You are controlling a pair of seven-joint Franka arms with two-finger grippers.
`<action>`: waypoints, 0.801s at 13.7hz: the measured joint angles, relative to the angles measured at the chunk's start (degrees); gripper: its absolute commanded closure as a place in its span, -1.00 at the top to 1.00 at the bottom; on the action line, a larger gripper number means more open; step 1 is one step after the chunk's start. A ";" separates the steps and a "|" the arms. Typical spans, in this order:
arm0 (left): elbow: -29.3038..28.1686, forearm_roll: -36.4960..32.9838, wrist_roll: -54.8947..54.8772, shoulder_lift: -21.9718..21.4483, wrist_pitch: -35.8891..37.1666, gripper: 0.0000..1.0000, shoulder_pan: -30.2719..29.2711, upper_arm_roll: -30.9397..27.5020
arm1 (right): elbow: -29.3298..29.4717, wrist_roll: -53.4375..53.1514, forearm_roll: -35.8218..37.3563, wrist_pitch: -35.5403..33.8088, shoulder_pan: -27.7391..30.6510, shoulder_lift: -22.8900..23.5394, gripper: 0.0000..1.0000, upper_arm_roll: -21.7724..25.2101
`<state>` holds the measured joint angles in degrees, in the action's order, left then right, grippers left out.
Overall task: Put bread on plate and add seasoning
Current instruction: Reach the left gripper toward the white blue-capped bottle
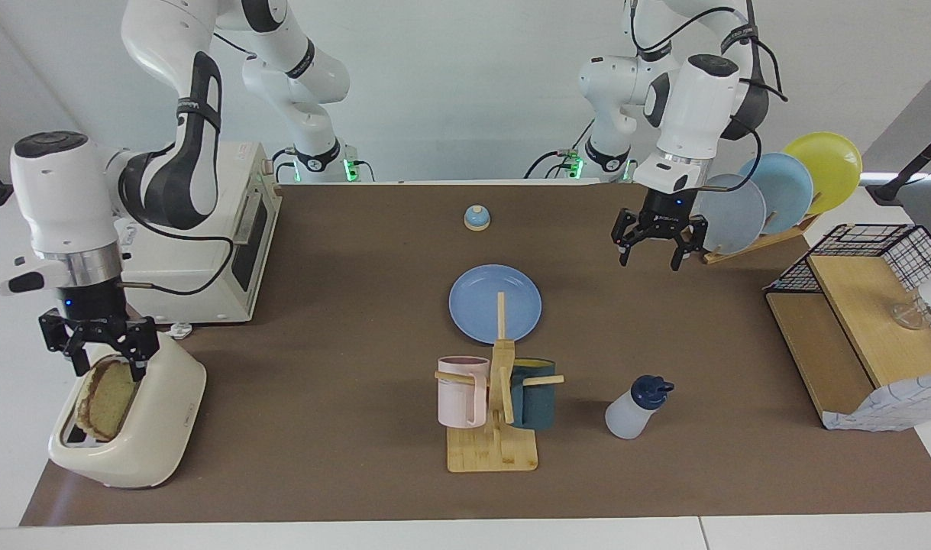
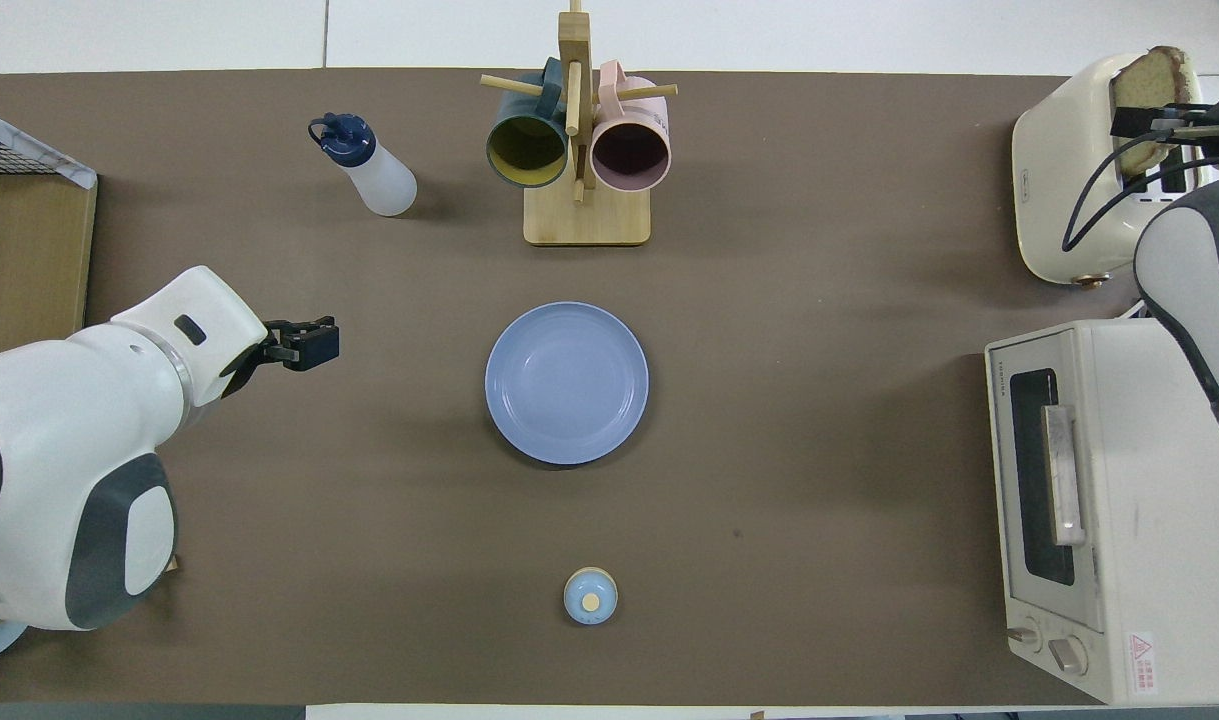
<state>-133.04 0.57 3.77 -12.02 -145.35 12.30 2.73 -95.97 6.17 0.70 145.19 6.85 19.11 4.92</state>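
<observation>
- Left claw (image 1: pixel 658 246) hanging released over the worktop (image 1: pixel 343 305) near the robots, moving.
- Plate (image 1: pixel 495 302) lying mid-worktop.
- Seasoning (image 1: pixel 637 409) standing farther out.
- Right claw (image 1: pixel 102 355) closing around the bread (image 1: pixel 106 397), which is sitting in the toaster (image 1: pixel 140 428).

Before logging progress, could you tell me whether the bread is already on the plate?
No, the bread stands in the toaster, and the plate lies bare.
</observation>
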 measured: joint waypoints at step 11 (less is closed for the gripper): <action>-2.65 0.13 2.69 18.39 -35.56 1.00 1.33 -0.02 | 4.36 10.75 5.96 -4.64 0.14 0.93 -1.00 -0.02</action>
<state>-135.68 0.70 6.46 6.37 -180.91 13.63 2.71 -91.61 16.92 6.66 140.55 6.99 20.04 4.89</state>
